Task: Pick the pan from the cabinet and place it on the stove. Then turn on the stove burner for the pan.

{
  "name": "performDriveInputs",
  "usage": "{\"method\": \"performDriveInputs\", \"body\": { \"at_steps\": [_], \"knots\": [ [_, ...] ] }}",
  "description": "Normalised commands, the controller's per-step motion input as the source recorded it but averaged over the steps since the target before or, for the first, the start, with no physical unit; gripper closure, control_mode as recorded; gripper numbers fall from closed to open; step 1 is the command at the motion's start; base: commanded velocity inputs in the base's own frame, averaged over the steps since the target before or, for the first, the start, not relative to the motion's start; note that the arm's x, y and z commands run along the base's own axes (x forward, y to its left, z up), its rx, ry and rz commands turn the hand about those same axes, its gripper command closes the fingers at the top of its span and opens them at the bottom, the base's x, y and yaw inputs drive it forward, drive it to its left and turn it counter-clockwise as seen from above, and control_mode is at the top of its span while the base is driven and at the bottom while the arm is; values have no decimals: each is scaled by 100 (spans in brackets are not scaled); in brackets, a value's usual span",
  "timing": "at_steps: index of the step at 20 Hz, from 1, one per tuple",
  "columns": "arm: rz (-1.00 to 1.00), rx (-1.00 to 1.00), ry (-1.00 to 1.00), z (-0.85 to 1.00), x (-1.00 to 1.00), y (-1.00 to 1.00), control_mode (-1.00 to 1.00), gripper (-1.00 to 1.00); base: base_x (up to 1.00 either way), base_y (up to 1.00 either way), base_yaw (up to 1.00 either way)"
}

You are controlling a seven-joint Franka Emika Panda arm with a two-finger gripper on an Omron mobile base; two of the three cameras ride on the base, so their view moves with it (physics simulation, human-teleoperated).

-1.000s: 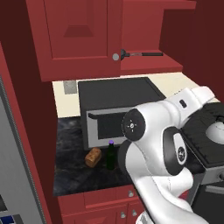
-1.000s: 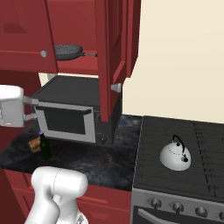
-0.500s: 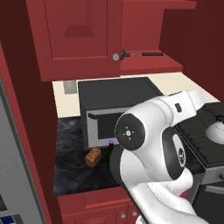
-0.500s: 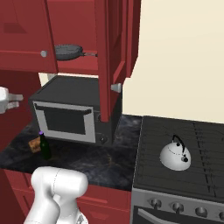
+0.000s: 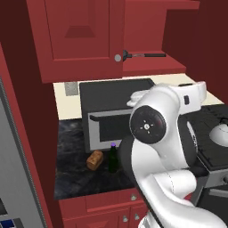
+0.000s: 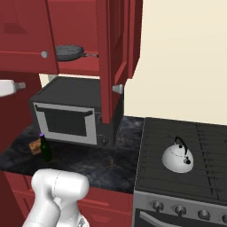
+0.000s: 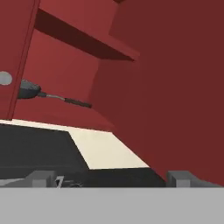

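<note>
The dark grey pan (image 6: 68, 52) lies on the bottom shelf of the red cabinet (image 6: 26, 40), its thin handle pointing right. The cabinet's right door (image 6: 105, 62) stands open; the left door (image 5: 80, 40) is closed. In the hand view the pan (image 7: 28, 89) sits up and to the left, partly behind the closed door's edge. My gripper (image 7: 111, 178) is open and holds nothing, well below and short of the pan, in front of the microwave. In the left base view the pan's handle (image 5: 144, 55) pokes out past the closed door. The black stove (image 6: 186, 133) is at the right.
A black-and-silver microwave (image 6: 71, 115) stands under the cabinet. A green bottle (image 5: 113, 158) and a bread piece (image 5: 94, 159) lie on the dark counter in front of it. A white kettle (image 6: 177, 157) sits on the stove grate. My arm's white elbow (image 5: 153, 129) fills the foreground.
The arm has swung left: in the right base view the hand slid to the left edge, and in the left base view the elbow moved right. The gripper stayed open.
</note>
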Motion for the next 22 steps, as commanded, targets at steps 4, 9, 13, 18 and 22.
{"method": "performDriveInputs", "body": {
  "at_steps": [4,9,13,18,22],
  "knots": [
    [11,13,-26,8,36,14,-100,-100,0,0,0],
    [11,13,-26,1,37,15,-100,-100,0,0,0],
    [12,13,-25,8,33,6,-100,-100,0,0,0],
    [10,10,-15,8,39,21,-100,-100,0,0,0],
    [6,8,-5,9,37,21,-100,-100,0,0,0]
  ]
}}
